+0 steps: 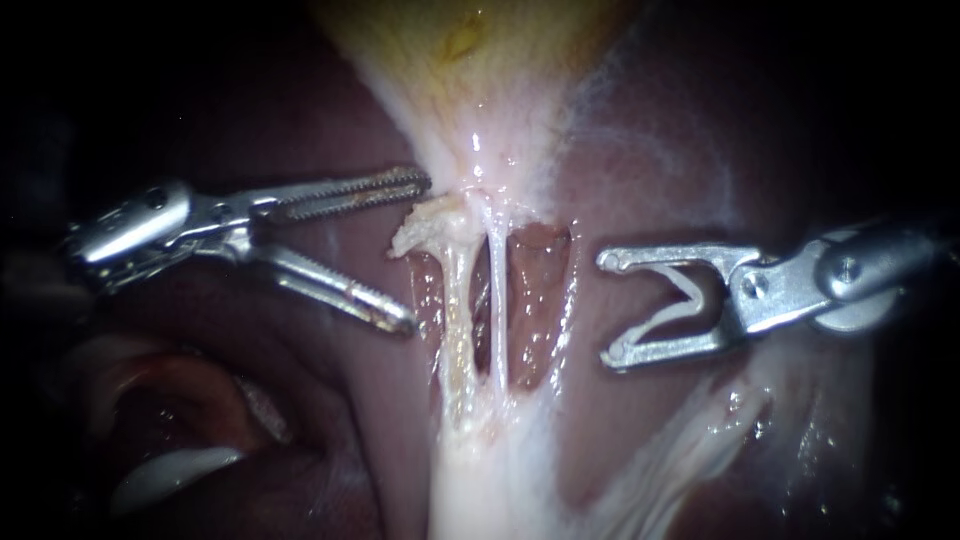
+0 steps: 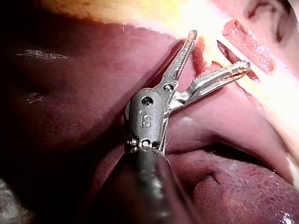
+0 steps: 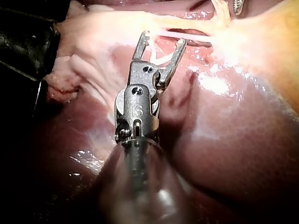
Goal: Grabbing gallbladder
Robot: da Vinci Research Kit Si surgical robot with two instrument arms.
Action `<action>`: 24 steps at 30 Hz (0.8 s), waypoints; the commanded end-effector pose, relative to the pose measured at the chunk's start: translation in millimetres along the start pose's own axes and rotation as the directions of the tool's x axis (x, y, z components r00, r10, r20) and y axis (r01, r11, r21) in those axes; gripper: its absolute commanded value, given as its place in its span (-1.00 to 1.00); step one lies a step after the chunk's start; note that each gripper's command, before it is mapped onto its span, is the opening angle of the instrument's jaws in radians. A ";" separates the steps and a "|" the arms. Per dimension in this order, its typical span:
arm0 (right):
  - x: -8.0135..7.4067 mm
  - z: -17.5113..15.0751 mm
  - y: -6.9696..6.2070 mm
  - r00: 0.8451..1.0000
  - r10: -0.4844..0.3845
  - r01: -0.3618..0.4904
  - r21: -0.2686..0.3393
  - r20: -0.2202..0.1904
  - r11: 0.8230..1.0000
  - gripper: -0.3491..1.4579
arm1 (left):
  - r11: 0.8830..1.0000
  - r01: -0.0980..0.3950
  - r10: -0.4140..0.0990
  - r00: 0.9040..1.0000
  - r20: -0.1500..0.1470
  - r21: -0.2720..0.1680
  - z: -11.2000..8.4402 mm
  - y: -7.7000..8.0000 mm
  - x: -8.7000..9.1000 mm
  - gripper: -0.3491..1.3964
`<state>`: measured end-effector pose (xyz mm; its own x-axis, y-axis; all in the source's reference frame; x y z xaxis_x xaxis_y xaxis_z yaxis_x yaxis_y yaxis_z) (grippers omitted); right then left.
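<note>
The pale yellow gallbladder sits at 12 o'clock in the endoscope view, narrowing toward two thin tubes at centre over the liver. At 9 o'clock my left instrument has its toothed jaws spread and empty, the upper tip just beside the gallbladder's neck. At 3 o'clock my right instrument holds a white clip between wide-set jaws.

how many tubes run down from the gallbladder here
2. A thicker tube runs down from the gallbladder on the side of the left instrument; a thin tube lies beside it, toward the right instrument, which holds a clip. Others may be hidden under tissue.
</note>
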<state>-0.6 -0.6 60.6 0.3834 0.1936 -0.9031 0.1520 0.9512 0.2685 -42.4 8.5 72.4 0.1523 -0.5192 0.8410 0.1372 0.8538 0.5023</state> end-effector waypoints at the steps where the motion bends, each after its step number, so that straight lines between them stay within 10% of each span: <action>1: 0.0 0.0 0.0 1.000 0.000 0.000 0.000 0.000 1.000 -0.12 | 1.000 0.000 0.000 1.000 0.000 -0.001 0.0 0.0 0.0 0.18; 12: 0.0 0.0 0.0 1.000 0.000 0.000 0.000 0.000 1.000 -0.12 | 1.000 -0.006 0.006 1.000 -0.024 -0.022 0.1 0.5 1.4 -0.54; 15: 0.0 0.0 0.0 1.000 0.000 0.000 0.000 0.000 1.000 -0.12 | 1.000 -0.006 0.005 1.000 -0.027 -0.021 -0.2 0.6 1.4 -1.00; 24: 0.0 0.0 -0.1 1.000 0.000 0.000 0.001 0.000 1.000 -0.12 | 0.999 0.032 -0.034 0.998 -0.051 -0.039 -1.9 1.1 1.4 -1.00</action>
<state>-0.6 -0.7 60.5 0.3834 0.1934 -0.9031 0.1527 0.9511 0.2685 -40.0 8.7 73.6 0.1980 -0.5521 0.8099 0.1840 0.8326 0.5225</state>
